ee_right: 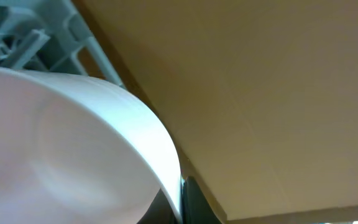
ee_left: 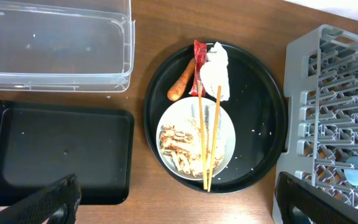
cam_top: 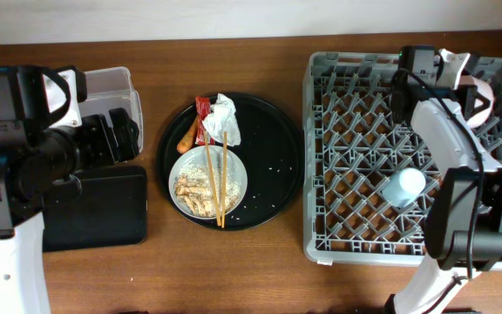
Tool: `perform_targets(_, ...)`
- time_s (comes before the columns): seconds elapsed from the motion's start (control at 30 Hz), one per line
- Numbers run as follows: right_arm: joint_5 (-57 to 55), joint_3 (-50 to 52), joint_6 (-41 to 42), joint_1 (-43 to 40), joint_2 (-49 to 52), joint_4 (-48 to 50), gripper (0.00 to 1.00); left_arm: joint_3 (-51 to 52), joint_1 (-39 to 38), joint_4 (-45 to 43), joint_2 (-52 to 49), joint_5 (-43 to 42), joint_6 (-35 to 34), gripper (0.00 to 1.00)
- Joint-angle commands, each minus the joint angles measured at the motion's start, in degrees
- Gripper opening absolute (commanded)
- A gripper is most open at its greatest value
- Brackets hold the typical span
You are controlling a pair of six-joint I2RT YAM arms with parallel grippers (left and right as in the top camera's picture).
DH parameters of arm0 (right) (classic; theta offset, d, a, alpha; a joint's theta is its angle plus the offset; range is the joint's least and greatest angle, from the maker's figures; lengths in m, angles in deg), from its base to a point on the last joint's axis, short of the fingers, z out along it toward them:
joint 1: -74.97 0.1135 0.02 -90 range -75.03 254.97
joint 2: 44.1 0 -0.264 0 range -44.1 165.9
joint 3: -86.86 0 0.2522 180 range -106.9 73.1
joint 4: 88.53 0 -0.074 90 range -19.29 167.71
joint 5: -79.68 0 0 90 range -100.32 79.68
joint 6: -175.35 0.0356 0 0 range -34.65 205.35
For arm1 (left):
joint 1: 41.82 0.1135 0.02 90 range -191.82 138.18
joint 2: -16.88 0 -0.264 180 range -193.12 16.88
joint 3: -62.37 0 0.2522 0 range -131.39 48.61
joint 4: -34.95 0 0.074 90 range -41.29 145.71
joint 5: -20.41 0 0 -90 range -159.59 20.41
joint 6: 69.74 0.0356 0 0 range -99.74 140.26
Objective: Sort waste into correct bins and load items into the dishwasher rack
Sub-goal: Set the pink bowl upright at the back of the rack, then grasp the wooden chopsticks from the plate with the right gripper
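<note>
Right hand (cam_top: 473, 87) grips pink bowl (ee_right: 73, 137), rack (cam_top: 356, 174) pegs directly beneath. Left hand (cam_top: 122, 133) open; chopsticks (ee_left: 207, 137) lie ahead, lengthwise away. I'd judge left nearer.

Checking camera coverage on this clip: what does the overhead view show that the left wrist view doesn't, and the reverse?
Overhead only: the right arm over the whole dishwasher rack, and the pink bowl at one corner of it. Left wrist only: the full floors of the clear tub and black rectangular tray, which the left arm partly hides from above, plus that wrist's own fingers. Both: the round black tray with white bowl, chopsticks, napkin, red wrapper and carrot scrap.
</note>
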Motion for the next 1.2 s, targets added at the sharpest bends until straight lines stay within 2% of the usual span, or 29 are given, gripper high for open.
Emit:
perform_targets(0.0,0.5,-0.2,-0.3,0.8,4.0,-0.6,0.04,-0.4,0.1,-0.1,-0.1,0.4,-0.7,0.99)
perform_targets(0.13,0.9,-0.2,-0.2,6.7,5.6,-1.6,0.06,-0.4,0.1,-0.1,-0.1,0.4,-0.7,0.99)
perform_targets(0.17,0.9,-0.2,-0.2,8.9,5.6,-2.3,0.17,-0.4,0.1,-0.1,-0.1,0.4,-0.7,0.99)
perform_targets(0.2,0.9,-0.2,-0.2,10.2,5.6,-3.5,0.21,-0.4,0.1,-0.1,-0.1,0.4,-0.7,0.99)
perform_targets(0.23,0.9,-0.2,-0.1,11.7,5.5,-5.5,0.33,-0.4,0.1,-0.1,-0.1,0.4,-0.7,0.99)
perform_targets(0.3,1.2,-0.6,4.4,15.5,3.3,-10.3,0.66,-0.4,0.1,-0.1,-0.1,0.4,-0.7,0.99)
perform_targets(0.37,5.7,-2.5,5.0,18.5,-0.6,-14.3,0.73,-0.4,0.1,-0.1,-0.1,0.4,-0.7,0.99)
perform_targets(0.47,17.9,-4.1,5.0,23.7,-8.6,-18.3,0.72,-0.4,0.1,-0.1,-0.1,0.4,-0.7,0.99)
perform_targets(0.57,45.8,-4.1,8.9,29.6,-15.7,-23.8,0.62,-0.4,0.1,-0.1,-0.1,0.4,-0.7,0.99)
perform_targets(0.63,71.5,-4.1,14.0,32.6,-16.6,-25.6,0.53,-0.4,0.1,-0.1,-0.1,0.4,-0.7,0.99)
perform_targets(0.67,81.1,-4.0,16.2,34.2,-15.6,-25.3,0.48,-0.4,0.1,-0.1,-0.1,0.4,-0.7,0.99)
perform_targets(0.7,85.5,-4.0,19.7,36.4,-14.1,-24.7,0.46,-0.4,0.1,-0.1,-0.1,0.4,-0.7,0.99)
perform_targets(0.83,85.2,-4.0,24.8,44.4,-6.0,-20.9,0.44,-0.4,0.1,-0.1,-0.1,0.4,-0.7,0.99)
perform_targets(0.9,83.9,-4.0,28.2,45.9,-2.9,-18.6,0.48,-0.4,0.1,-0.1,-0.1,0.4,-0.7,0.99)
perform_targets(0.93,83.2,-4.0,29.6,46.4,-0.7,-16.7,0.42,-0.4,0.1,-0.1,-0.1,0.4,-0.7,0.99)
perform_targets(1.07,80.8,-4.0,31.9,46.2,7.2,-11.2,0.36,-0.4,0.1,-0.1,-0.1,0.4,-0.7,0.99)
perform_targets(1.17,80.4,-4.0,31.9,46.2,10.1,-8.5,0.25,-0.4,0.1,-0.1,-0.1,0.4,-0.7,0.99)
